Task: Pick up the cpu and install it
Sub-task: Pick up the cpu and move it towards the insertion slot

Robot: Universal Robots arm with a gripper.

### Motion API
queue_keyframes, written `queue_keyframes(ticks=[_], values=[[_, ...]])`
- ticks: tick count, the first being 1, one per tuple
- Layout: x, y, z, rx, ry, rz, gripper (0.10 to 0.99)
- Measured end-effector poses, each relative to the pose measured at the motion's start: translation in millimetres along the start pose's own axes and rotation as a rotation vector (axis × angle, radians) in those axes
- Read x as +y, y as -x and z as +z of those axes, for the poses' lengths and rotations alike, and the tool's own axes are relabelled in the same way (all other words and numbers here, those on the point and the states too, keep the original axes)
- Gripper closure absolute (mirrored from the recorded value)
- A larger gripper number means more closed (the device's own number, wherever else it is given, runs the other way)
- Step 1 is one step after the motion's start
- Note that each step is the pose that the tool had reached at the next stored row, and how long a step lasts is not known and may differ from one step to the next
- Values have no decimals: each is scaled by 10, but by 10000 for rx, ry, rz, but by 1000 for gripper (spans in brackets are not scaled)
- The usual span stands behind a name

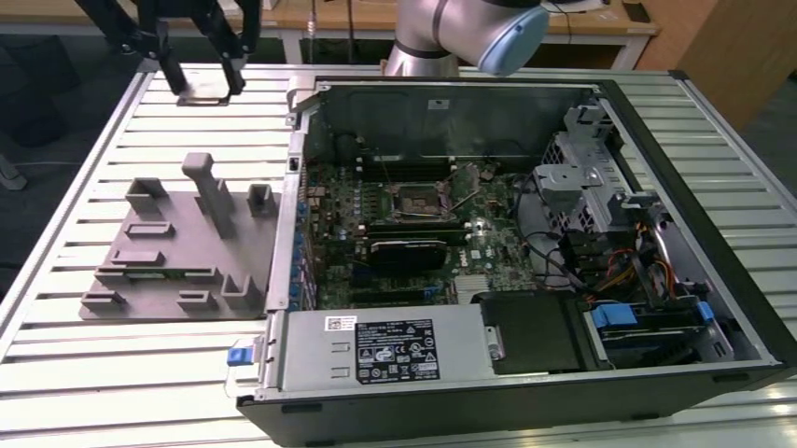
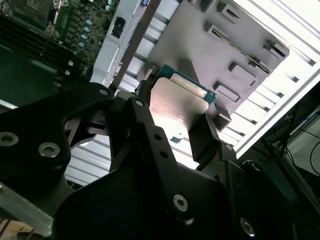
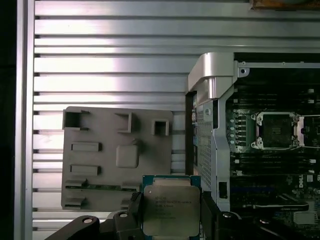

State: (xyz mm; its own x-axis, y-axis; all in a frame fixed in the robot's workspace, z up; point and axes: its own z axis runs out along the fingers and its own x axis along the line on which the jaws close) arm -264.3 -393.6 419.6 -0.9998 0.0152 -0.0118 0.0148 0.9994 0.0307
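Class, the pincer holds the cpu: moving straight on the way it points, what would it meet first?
Most likely the grey tray, near its edge, since the cpu in the pincer overlaps it; depth is unclear.

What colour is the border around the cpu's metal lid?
The cpu has a blue-green border, clearest in the first wrist view.

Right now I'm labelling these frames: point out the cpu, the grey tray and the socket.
cpu (image 3: 171, 210): first wrist view, centre of its metal top.
grey tray (image 3: 100, 131): first wrist view, bare flat surface.
socket (image 3: 275, 130): first wrist view, middle of its recess.
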Motion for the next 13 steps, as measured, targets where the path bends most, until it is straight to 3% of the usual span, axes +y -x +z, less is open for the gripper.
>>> queue_keyframes(ticks=[13], values=[[2,317,95,7,1,2,541]])
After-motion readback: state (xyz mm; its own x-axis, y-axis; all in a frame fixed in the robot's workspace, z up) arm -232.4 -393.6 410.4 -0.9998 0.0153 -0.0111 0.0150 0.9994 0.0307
